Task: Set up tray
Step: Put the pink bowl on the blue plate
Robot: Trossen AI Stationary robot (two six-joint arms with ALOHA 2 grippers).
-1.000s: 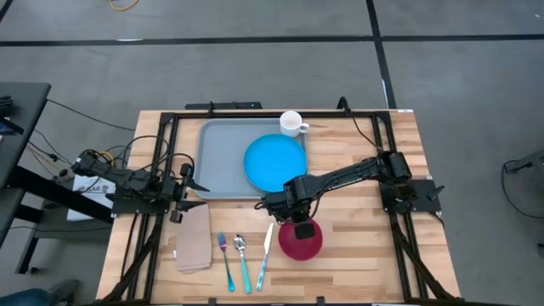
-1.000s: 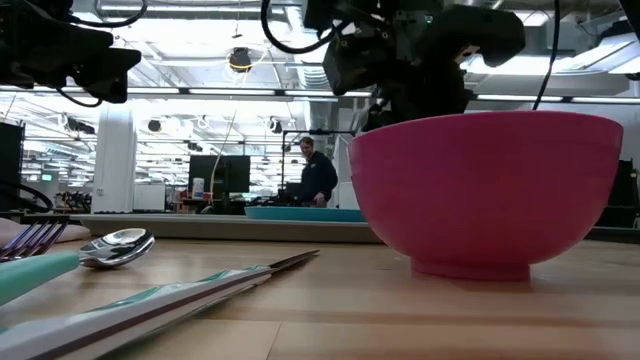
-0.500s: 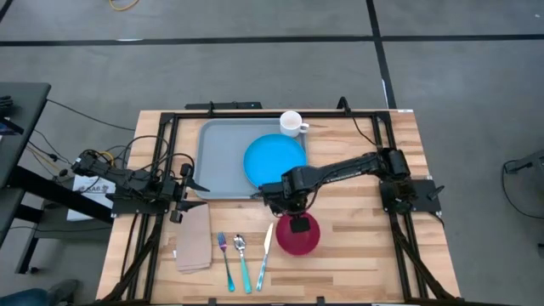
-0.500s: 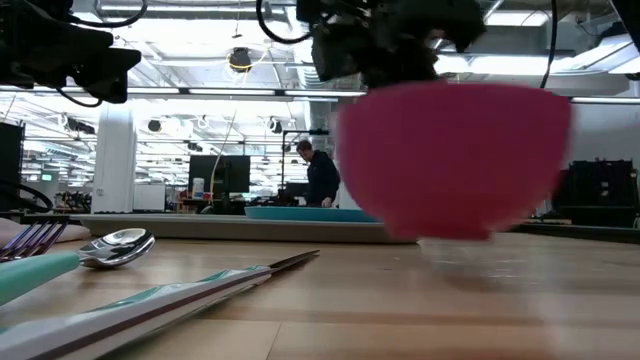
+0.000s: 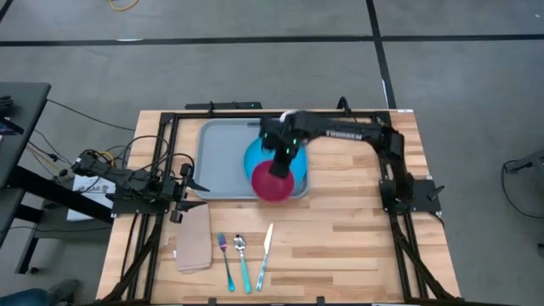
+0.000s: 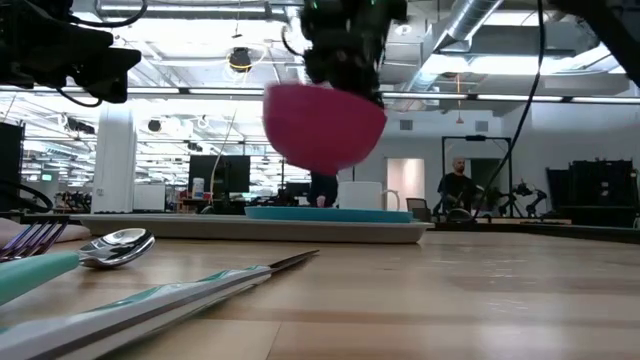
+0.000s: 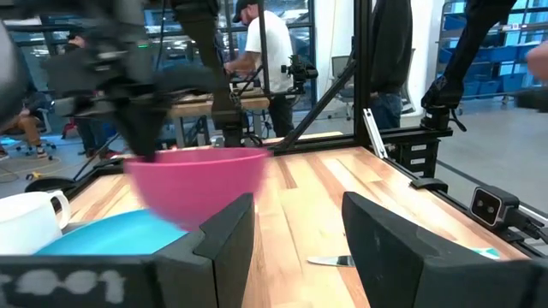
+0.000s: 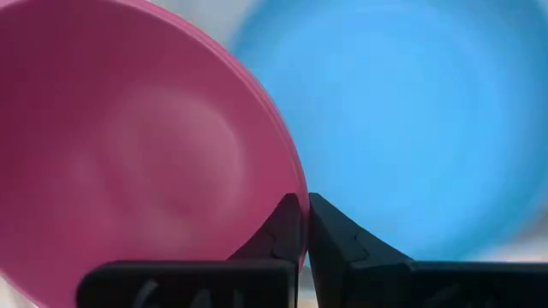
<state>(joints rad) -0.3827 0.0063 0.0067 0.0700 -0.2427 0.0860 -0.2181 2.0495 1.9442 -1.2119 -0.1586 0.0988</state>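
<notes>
The pink bowl (image 5: 273,180) hangs in the air over the near side of the round blue plate (image 5: 257,154), which lies on the light-grey tray (image 5: 223,158). My right gripper (image 8: 304,202) is shut on the bowl's rim. In the low view the bowl (image 6: 324,125) floats well above the plate (image 6: 330,213) and tray (image 6: 250,228). A white mug (image 6: 365,194) stands by the tray's far right corner, mostly hidden by the arm in the high view. My left gripper (image 7: 295,248) waits open at the table's left edge. My right gripper pinches the bowl's rim (image 8: 294,175) on its far side, one finger (image 8: 285,229) inside the bowl and the other finger (image 8: 334,233) outside. The fingers come from above, pointing down. The bowl is lifted clear and hangs tilted below the gripper.
A tan napkin (image 5: 194,237), a fork (image 5: 225,260), a spoon (image 5: 242,259) and a knife (image 5: 265,253) lie along the table's near left part. Bare wood shows on the near right of the table. People stand in the room beyond.
My right gripper has lifted the pink bowl off the table beside the knife and carried it up and toward the far edge, slightly left, until it hangs over the blue plate on the tray. The arm has swung round with it. The bowl has tipped in the hold.
</notes>
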